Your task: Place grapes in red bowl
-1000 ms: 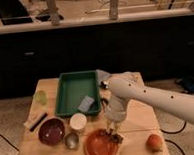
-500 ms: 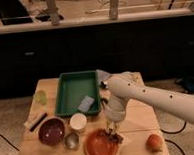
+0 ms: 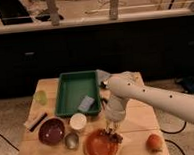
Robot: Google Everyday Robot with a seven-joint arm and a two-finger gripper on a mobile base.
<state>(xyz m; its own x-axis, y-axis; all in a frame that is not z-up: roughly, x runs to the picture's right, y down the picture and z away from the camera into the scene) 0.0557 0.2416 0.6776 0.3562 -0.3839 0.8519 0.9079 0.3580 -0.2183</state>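
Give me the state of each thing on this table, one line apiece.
red bowl: upright, bare apart from its right edge.
grapes: at that right edge, under the gripper.
gripper: low, right above the grapes.
purple bowl: upright, looks empty.
metal cup: upright, between the bowls.
green tray: holds a blue-grey pad.
white cup: upright, beside the green tray.
orange fruit: loose, right of the red bowl.

Table (image 3: 49, 86) — green tray (image 3: 71, 92), red bowl (image 3: 96, 148) under gripper (image 3: 113, 133).
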